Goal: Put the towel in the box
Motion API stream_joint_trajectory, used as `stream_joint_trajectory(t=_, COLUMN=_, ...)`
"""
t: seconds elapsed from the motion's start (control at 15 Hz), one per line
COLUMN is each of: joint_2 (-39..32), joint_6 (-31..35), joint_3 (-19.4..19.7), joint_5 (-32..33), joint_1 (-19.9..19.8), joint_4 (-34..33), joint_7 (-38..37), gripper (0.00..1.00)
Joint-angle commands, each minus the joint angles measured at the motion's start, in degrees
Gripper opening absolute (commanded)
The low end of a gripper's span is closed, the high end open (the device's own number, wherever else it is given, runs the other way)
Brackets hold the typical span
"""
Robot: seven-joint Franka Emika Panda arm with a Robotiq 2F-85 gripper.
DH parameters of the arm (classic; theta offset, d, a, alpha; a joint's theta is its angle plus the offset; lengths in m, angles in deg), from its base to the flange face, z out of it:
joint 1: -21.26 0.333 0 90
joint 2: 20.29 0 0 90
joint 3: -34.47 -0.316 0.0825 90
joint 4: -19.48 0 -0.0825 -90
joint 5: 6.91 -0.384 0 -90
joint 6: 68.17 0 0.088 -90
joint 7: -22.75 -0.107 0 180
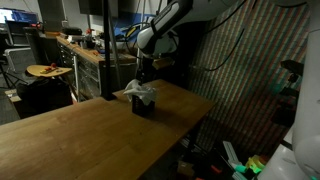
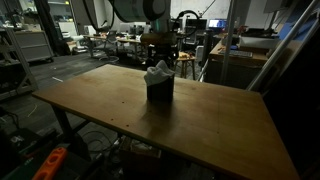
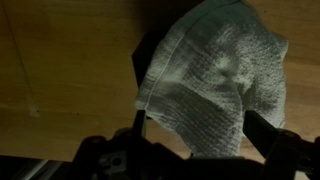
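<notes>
A white towel (image 1: 136, 91) (image 2: 158, 72) lies bunched in the top of a small dark box (image 1: 144, 106) (image 2: 160, 93) that stands on the wooden table. Part of the towel hangs over the box rim. My gripper (image 1: 146, 72) (image 2: 160, 55) hangs just above the towel. In the wrist view the towel (image 3: 215, 70) fills the middle. The dark box (image 3: 148, 55) shows at its left edge. The gripper (image 3: 202, 128) has its fingers spread wide on either side of the towel and is open.
The wooden table (image 1: 80, 135) (image 2: 200, 125) is bare around the box. A workbench with clutter (image 1: 85, 50) and a round stool (image 1: 47, 71) stand behind. Desks and equipment (image 2: 240, 45) fill the background. Cables and coloured items (image 1: 245, 165) lie on the floor.
</notes>
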Motion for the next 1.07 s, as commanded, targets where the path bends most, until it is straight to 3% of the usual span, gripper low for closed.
stream_joint_trajectory(t=0.0, joint_2=3.5, joint_6=-1.25, joint_3=0.65, joint_5=1.62, joint_1=1.08, joint_4=0.68, joint_7=-1.56, gripper=1.0)
stream_joint_trajectory(t=0.07, joint_2=3.91, joint_6=-1.19, joint_3=0.56, joint_5=1.6, joint_1=1.21, joint_4=0.82, joint_7=-1.64, gripper=0.75)
stream_joint_trajectory(t=0.13, joint_2=4.25, joint_6=-1.1, joint_3=0.52, joint_5=1.74, joint_1=1.4, joint_4=0.95, joint_7=-1.68, gripper=0.74)
stream_joint_trajectory(t=0.8, joint_2=4.27, joint_6=-0.87, joint_3=0.12, joint_5=4.64, joint_1=3.62, joint_4=2.35, joint_7=-1.21, gripper=0.09)
stream_joint_trajectory(t=1.0, joint_2=3.61, joint_6=-0.92, joint_3=0.65, joint_5=6.61, joint_1=3.56, joint_4=2.55, joint_7=-1.63, gripper=0.04)
